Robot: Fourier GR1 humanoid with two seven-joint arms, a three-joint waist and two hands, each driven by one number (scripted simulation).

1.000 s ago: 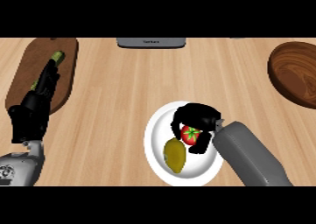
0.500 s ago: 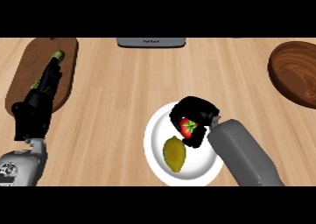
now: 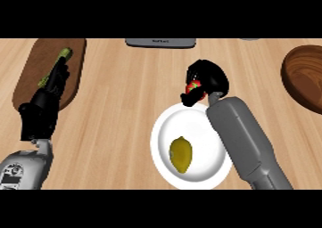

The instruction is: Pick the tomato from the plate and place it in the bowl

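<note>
My right hand [image 3: 206,79] is curled round the red tomato [image 3: 193,88], which shows only partly between the black fingers. Hand and tomato hang just past the far rim of the white plate [image 3: 203,133]. The dark wooden bowl [image 3: 309,80] lies at the right edge, well to the right of the hand. My left hand [image 3: 44,104] rests at the left with its fingers straight and pointing away, holding nothing.
A yellow lemon [image 3: 181,153] lies on the plate's near half. An oval wooden cutting board [image 3: 74,58] with a green vegetable [image 3: 63,54] on it lies at the far left, partly under my left hand. A grey appliance [image 3: 160,42] sits at the far edge.
My right hand has lifted the tomato off the plate and carried it away from me, past the plate's far rim. The left hand has barely moved.
</note>
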